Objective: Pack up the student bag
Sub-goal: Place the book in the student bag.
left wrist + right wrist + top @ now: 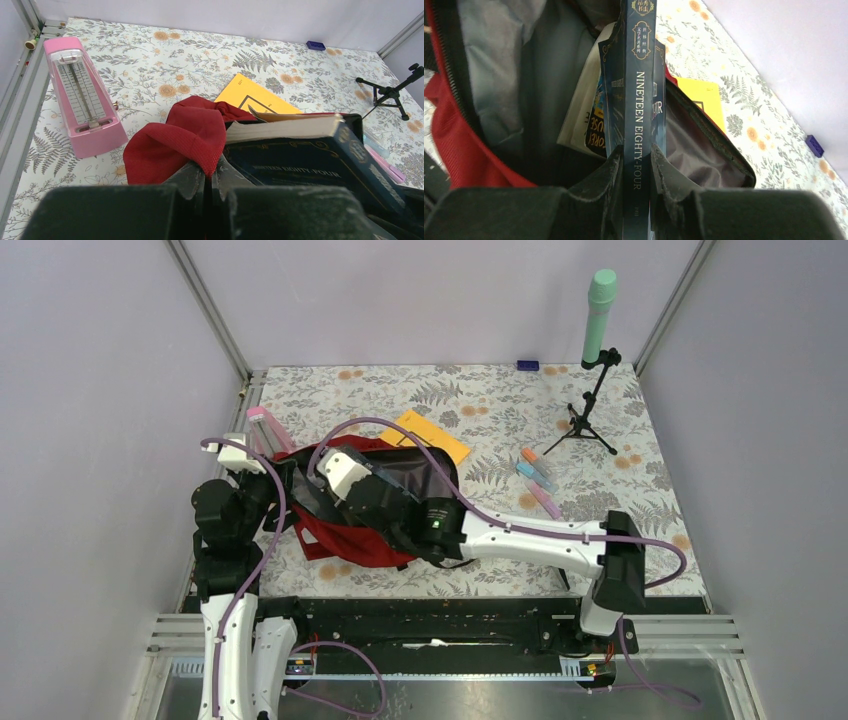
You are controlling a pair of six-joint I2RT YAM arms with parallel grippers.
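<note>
Right gripper (634,157) pinches the 1984 novel (639,85) by its spine, upright in the red student bag (352,542), left of table (480,400) centre. Left gripper (207,175) clamps the bag's rim. Best to lower the novel straight, with the mouth held taut.

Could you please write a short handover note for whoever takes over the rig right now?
Left gripper: shut on the student bag at its red rim, holding the mouth up.
Right gripper: shut on the dark blue book, spine up, partway into the bag.
Done: another book is inside.
Left: lower and release the blue book. The yellow booklet, markers and pink metronome lie outside the bag.
</note>
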